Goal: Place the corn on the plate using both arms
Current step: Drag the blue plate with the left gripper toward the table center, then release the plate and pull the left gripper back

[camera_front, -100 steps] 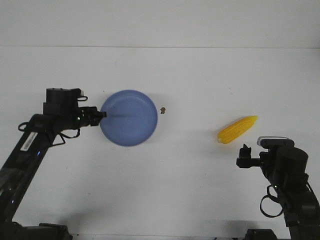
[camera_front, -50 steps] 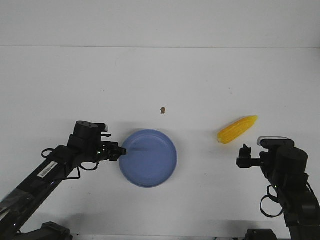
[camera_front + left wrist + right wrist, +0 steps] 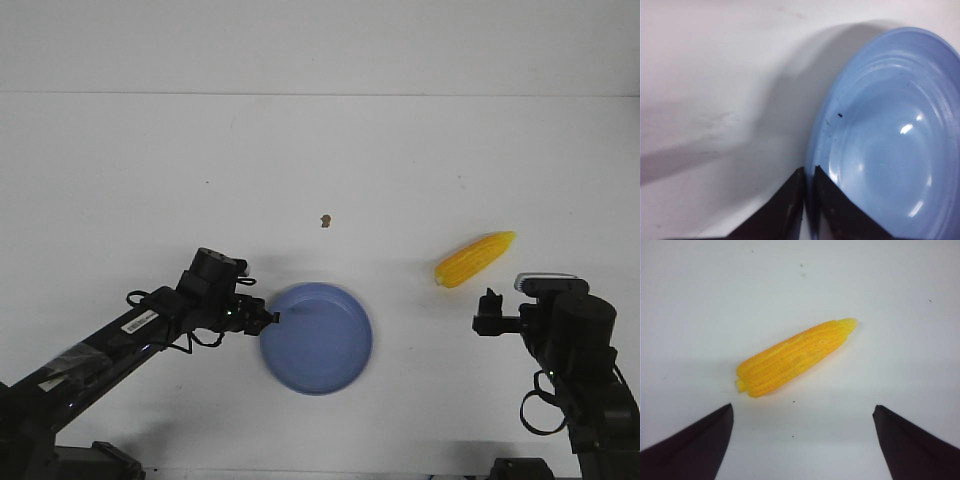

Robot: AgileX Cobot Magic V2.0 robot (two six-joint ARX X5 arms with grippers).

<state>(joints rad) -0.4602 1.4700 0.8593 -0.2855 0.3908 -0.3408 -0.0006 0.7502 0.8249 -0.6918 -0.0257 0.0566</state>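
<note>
Currently left fingers (image 3: 268, 316) pinch the plate (image 3: 318, 340) at its near-left rim; the plate sits low-centre on the worktop (image 3: 320, 160). Right fingers (image 3: 802, 440) are spread wide, with the corn (image 3: 476, 259) just ahead of them, lying diagonally and well apart from the plate. Advice: set the plate flat near centre, release cleanly, then close the right fingers across the cob's thick middle.

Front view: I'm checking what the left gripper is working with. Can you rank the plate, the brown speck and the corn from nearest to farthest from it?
1. The plate: its rim is pinched by the left gripper.
2. The brown speck: farther back, mid-table.
3. The corn: far across on the right.
</note>
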